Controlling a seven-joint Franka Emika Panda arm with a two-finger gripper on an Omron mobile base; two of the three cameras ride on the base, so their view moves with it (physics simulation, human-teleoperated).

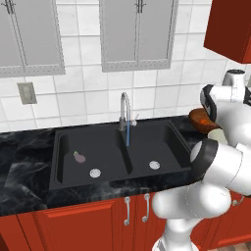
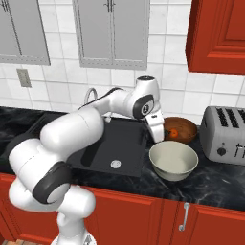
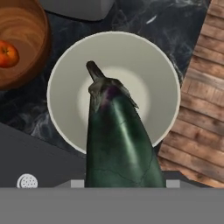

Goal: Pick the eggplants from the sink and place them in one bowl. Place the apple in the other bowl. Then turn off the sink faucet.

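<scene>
My gripper (image 2: 159, 137) is shut on the almost black eggplant (image 3: 118, 135), which hangs stem-first over the pale grey-cream bowl (image 3: 151, 72) (image 2: 178, 161); its fingertips show on either side of the eggplant. The pale purple eggplant (image 1: 79, 157) lies in the left basin of the black sink (image 1: 147, 139). Inside the reddish-brown bowl (image 3: 22, 35) (image 2: 185, 126) rests the apple (image 3: 8, 54) (image 2: 175, 132). From the silver faucet (image 1: 125, 104) a blue water stream (image 1: 128, 133) runs down.
A grey toaster (image 2: 224, 135) stands on the counter right of both bowls. Red cabinets hang above it (image 2: 217, 33). A silver drain (image 1: 154, 164) sits in the right basin. Plank floor (image 3: 199, 100) shows past the counter edge.
</scene>
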